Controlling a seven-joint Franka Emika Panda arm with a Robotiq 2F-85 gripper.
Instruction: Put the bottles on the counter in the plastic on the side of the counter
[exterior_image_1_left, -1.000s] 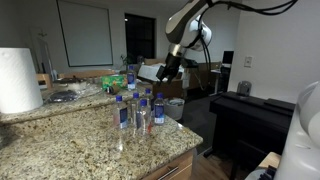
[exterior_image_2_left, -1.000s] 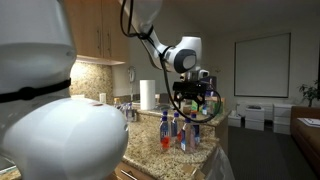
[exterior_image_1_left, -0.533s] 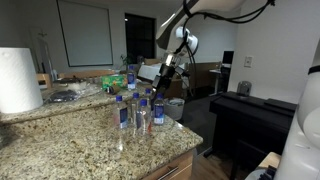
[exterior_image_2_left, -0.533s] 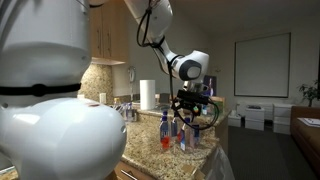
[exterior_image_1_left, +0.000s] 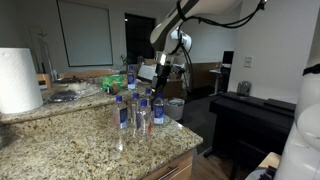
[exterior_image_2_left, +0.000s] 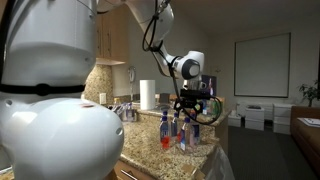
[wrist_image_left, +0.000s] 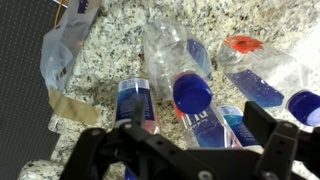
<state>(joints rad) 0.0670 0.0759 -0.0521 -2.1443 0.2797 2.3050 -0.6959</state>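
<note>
In an exterior view, a white board (exterior_image_1_left: 85, 32) hangs on the far wall beside a dark window (exterior_image_1_left: 138, 36). A black piano-like cabinet (exterior_image_1_left: 250, 112) stands against a pale wall (exterior_image_1_left: 275, 50) that carries a small switch plate (exterior_image_1_left: 247, 61). In an exterior view, wooden wall cupboards (exterior_image_2_left: 108, 40) hang above a speckled stone backsplash (exterior_image_2_left: 97, 82). A framed white panel (exterior_image_2_left: 262, 65) sits on the far wall, with pale low units (exterior_image_2_left: 255, 116) below it.

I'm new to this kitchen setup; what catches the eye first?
A cluster of small clear plastic water bottles with blue labels stands on the speckled granite counter. The black pincer hangs open just above them; a big white paper-towel roll sits at the picture's left edge.
</note>
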